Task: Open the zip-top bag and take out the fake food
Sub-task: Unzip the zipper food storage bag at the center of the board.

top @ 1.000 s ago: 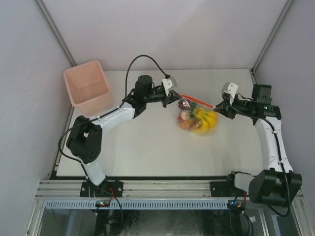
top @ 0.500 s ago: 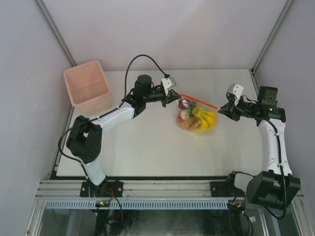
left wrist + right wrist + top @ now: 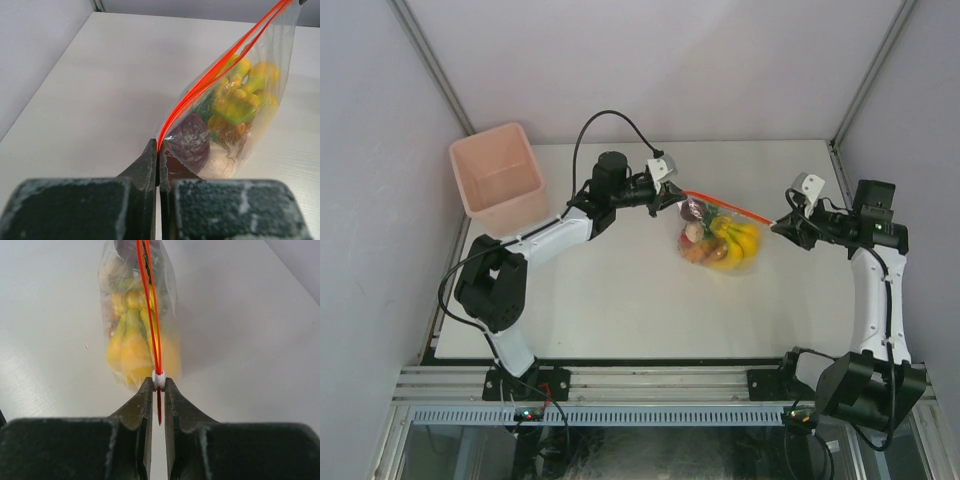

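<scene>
The zip-top bag point(image 3: 718, 243) hangs stretched between both grippers, its red-orange zip strip point(image 3: 725, 207) taut above the table point(image 3: 620, 300). Inside lies the fake food: a yellow banana bunch point(image 3: 740, 240), orange bits and a dark purple piece point(image 3: 190, 142). My left gripper point(image 3: 677, 197) is shut on the strip's left end point(image 3: 158, 149). My right gripper point(image 3: 780, 224) is shut on the white zip slider point(image 3: 158, 378) at the strip's right end. In the right wrist view the strip's two red lines point(image 3: 150, 315) run slightly apart over the bananas point(image 3: 131, 347).
A pink square bin point(image 3: 498, 178) stands at the table's back left corner, beside the left arm's elbow. Grey walls close in the table on the left, back and right. The bag's bottom rests near the table's middle.
My right gripper has drawn rightward with the slider, lengthening the stretch of red strip between the grippers. The left gripper and the bag's contents have stayed put.
</scene>
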`<state>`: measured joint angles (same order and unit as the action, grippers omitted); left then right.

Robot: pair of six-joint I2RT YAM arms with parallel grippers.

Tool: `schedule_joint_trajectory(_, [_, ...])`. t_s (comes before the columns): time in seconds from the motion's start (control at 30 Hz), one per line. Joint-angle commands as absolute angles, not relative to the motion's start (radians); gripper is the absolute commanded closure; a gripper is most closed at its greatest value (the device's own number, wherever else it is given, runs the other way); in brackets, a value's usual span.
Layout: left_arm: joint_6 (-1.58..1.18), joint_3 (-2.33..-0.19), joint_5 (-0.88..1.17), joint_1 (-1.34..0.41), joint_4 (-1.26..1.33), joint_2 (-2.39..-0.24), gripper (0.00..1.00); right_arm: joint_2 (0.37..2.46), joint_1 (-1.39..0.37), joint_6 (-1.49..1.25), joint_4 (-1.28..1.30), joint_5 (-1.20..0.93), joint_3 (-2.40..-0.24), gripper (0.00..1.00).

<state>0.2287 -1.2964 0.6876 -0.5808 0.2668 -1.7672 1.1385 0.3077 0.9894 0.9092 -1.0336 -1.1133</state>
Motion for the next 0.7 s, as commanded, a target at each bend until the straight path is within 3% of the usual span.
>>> schedule_joint_trajectory(0.0, [0.23,-1.314,0.663,-0.554,0.316,-1.744,1.0,1.105,0.341,1.031,0.942,-1.041,-1.122,1.0])
schedule_joint_trajectory(0.53, [0.256,-1.296,0.689,-0.554,0.318,-1.722,1.0,1.091,0.397,1.073,1.005,-1.03,-1.122,1.0])
schedule_joint_trajectory(0.6, [0.264,-1.292,0.705,-0.554,0.321,-1.719,1.0,1.092,0.397,1.086,1.016,-1.038,-1.122,0.96])
schedule_joint_trajectory(0.67, [0.27,-1.288,0.726,-0.554,0.328,-1.715,1.0,1.09,0.397,1.097,1.025,-1.054,-1.121,0.84])
